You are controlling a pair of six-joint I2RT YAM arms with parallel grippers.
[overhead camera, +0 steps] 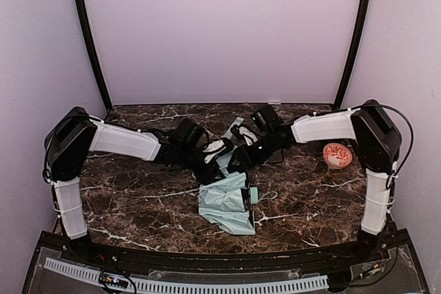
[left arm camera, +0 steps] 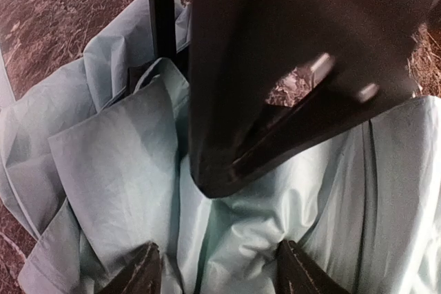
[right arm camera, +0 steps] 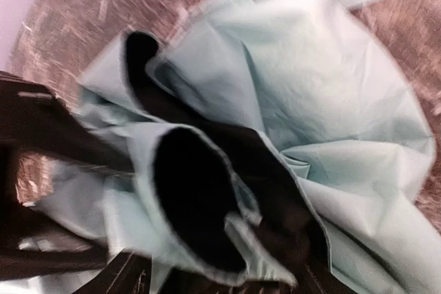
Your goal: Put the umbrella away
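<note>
The left arm reaches in from the left over the table (overhead camera: 138, 201). The left gripper (left arm camera: 220, 277) is low over the umbrella (overhead camera: 227, 204), fingers (left arm camera: 141, 273) standing apart with mint fabric bunched between them; whether they pinch it cannot be told. The umbrella lies near the middle of the table, its canopy loose and crumpled, spreading toward the near edge, with the handle (overhead camera: 253, 195) at its right side. The right gripper (overhead camera: 238, 158) comes from the right onto the far part of the canopy, close to the left one. Its wrist view is blurred: a fold showing the black underside sits between its parted fingers, grip unclear. A bowl (overhead camera: 337, 155) stands far right.
</note>
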